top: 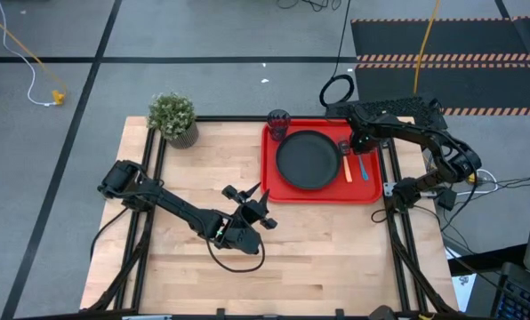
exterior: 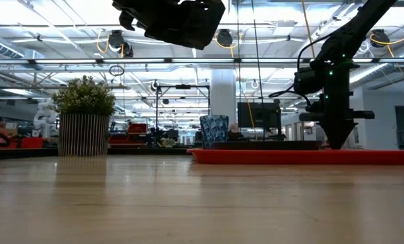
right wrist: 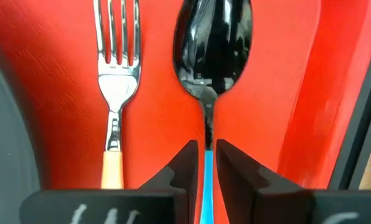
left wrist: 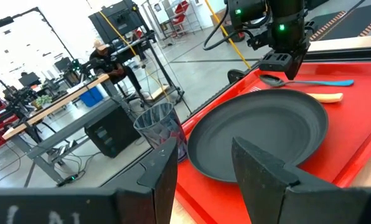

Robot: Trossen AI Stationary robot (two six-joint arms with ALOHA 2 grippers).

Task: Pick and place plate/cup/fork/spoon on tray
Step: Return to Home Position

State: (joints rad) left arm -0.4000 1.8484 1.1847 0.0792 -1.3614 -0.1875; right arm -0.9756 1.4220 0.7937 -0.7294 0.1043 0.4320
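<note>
spoon between right tool fingers

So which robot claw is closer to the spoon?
The right claw. Its fingers straddle the spoon at its blue handle, on the red tray. The left claw hangs over the bare wooden table, close to the tray's corner.

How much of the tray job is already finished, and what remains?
Done: the plate, the cup and the fork are on the red tray. Now: the right pincer is opening around the handle of the spoon, which lies beside the fork. Left: only backing away. The left pincer waits open.
</note>
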